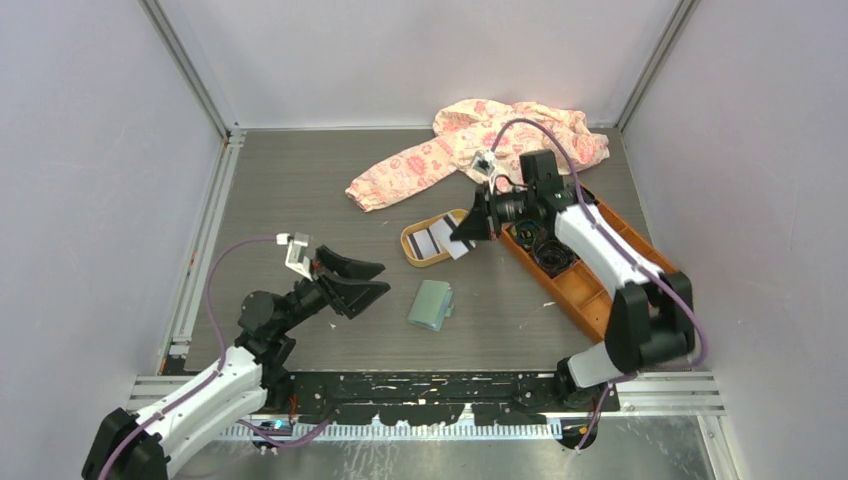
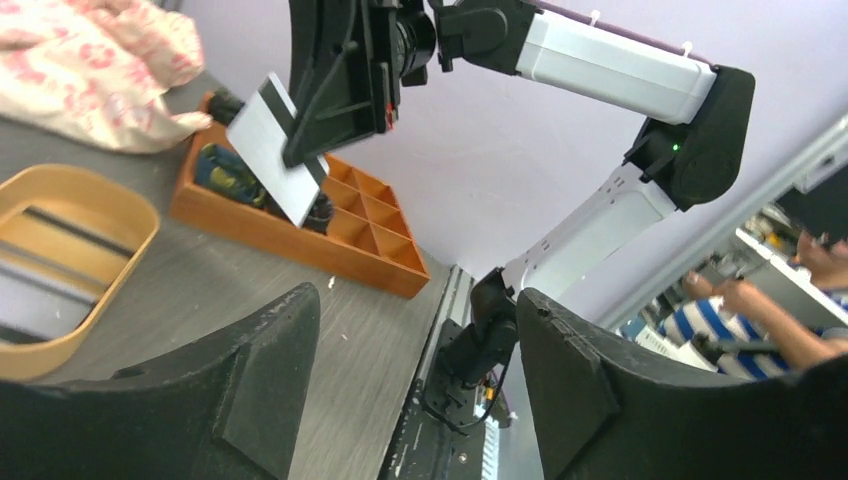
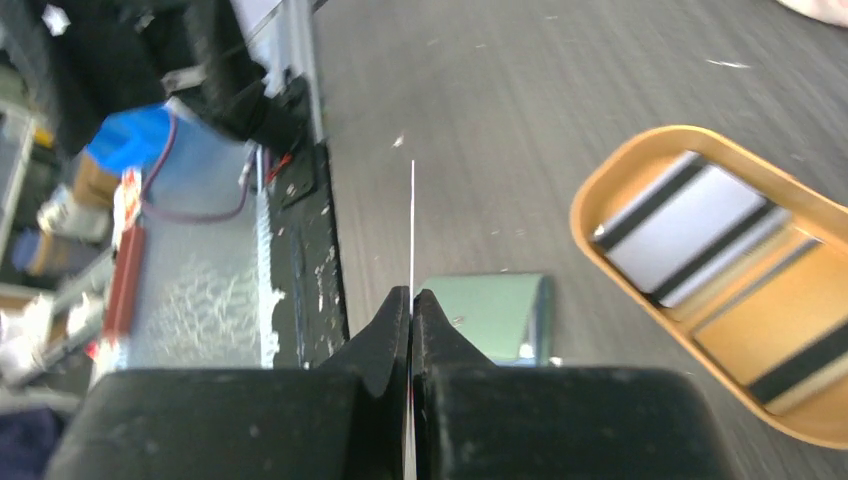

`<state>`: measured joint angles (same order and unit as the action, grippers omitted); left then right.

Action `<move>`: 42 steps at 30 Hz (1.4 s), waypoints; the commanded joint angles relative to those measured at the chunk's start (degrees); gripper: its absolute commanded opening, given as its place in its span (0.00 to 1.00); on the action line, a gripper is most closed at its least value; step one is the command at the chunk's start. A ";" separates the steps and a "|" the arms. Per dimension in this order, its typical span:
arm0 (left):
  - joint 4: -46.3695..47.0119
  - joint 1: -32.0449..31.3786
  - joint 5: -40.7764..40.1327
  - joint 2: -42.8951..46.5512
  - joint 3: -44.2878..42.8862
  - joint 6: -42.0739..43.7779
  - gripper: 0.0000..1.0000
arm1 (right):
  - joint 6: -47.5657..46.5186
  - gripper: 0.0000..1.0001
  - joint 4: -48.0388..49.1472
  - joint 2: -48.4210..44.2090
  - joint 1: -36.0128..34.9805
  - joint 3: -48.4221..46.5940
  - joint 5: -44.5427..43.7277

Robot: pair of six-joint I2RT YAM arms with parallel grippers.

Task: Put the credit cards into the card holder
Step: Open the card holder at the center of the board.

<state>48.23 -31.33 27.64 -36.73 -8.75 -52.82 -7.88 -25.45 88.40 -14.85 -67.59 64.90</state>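
My right gripper (image 1: 470, 228) is shut on a white credit card with a dark stripe (image 1: 462, 241), holding it in the air over the near edge of the orange oval tray (image 1: 410, 250). The card shows edge-on in the right wrist view (image 3: 412, 220) and flat in the left wrist view (image 2: 275, 150). More striped cards (image 3: 690, 225) lie in the tray (image 3: 600, 180). The pale green card holder (image 1: 431, 305) lies closed on the table and also shows in the right wrist view (image 3: 490, 315). My left gripper (image 1: 365, 280) is open and empty, just left of the holder.
An orange compartmented box (image 1: 575, 275) with dark items sits on the right under my right arm; it also shows in the left wrist view (image 2: 300, 240). A pink patterned garment (image 1: 470, 140) lies at the back. Metal rails border the left and near edges.
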 commanded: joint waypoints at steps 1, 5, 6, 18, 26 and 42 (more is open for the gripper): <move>8.02 -8.23 -5.35 -0.21 -1.83 10.49 0.74 | -6.64 0.01 9.25 -11.84 -1.35 8.64 10.39; 8.02 -17.68 -9.00 -6.51 -4.09 20.17 0.80 | -22.60 0.01 -6.65 -14.78 -2.25 7.73 13.93; 8.02 -19.45 -10.71 -8.30 -4.54 22.48 0.80 | -28.75 0.01 -11.68 -15.04 -2.96 6.80 14.34; 23.57 -23.75 -12.12 -30.03 -10.38 26.46 0.52 | -46.16 0.01 -25.85 -13.97 -10.81 3.89 12.43; 28.68 -23.78 -10.05 -33.10 -10.21 26.58 0.00 | -43.86 0.03 -22.00 -13.44 -10.97 5.64 10.87; -49.30 -16.51 -10.03 -2.15 -15.97 21.39 0.00 | -68.14 0.67 -25.40 -15.26 -9.71 13.57 -15.80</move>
<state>24.08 -48.10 18.04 -42.52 -20.29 -32.23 -65.47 -50.22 74.78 -24.88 -57.36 55.24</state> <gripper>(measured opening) 0.008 0.669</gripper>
